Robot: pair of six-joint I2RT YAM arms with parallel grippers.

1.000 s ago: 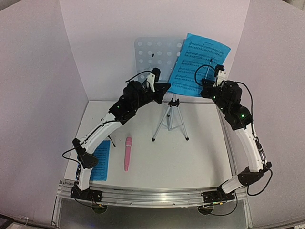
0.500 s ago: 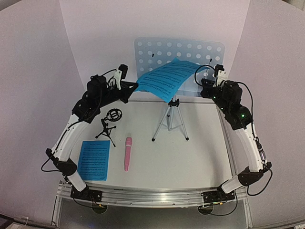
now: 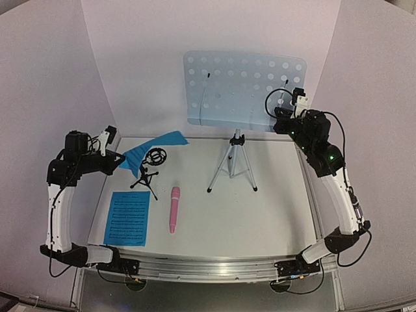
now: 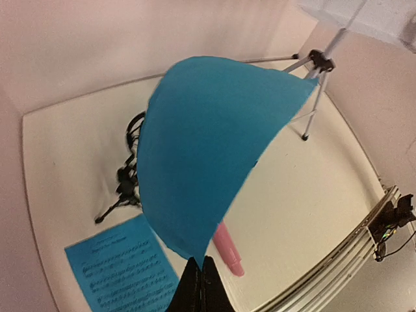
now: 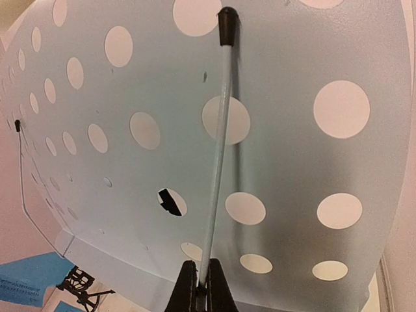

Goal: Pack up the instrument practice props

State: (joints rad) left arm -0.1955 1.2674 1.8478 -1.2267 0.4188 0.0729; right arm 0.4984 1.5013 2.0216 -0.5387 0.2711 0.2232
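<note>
I judge that the packing is in its early middle: all the props are out, and each arm has hold of one part.

I take the pink stick microphone (image 3: 174,209) as my reference. It lies flat on the white table (image 3: 273,211), near to the arm bases. Just left of it lies a flat blue sheet-music page (image 3: 128,218), with the printed side up. Behind the microphone and slightly to the left, the small black tripod mic stand with ring mount (image 3: 148,170) is upright and apart from it.

Further left and above the table, the left gripper (image 4: 198,286) is fully closed on the corner of a second blue paper page (image 4: 208,149). This page rises curled like a sail and shows a side without print.

Behind the microphone to the right is the silver tripod (image 3: 233,162). It carries the pale-blue perforated music stand plate (image 3: 247,88), which is the farthest thing and stands almost vertical. There the right gripper (image 5: 200,286) is pinched on the lower end of the thin wire page-holder arm with black rubber tip (image 5: 215,169).

For the next move, I think the left arm should lower its limp page slowly onto the flat one, so that it does not slide away. The right arm should fold the wire gently, because a hard pull could tip the stand.
</note>
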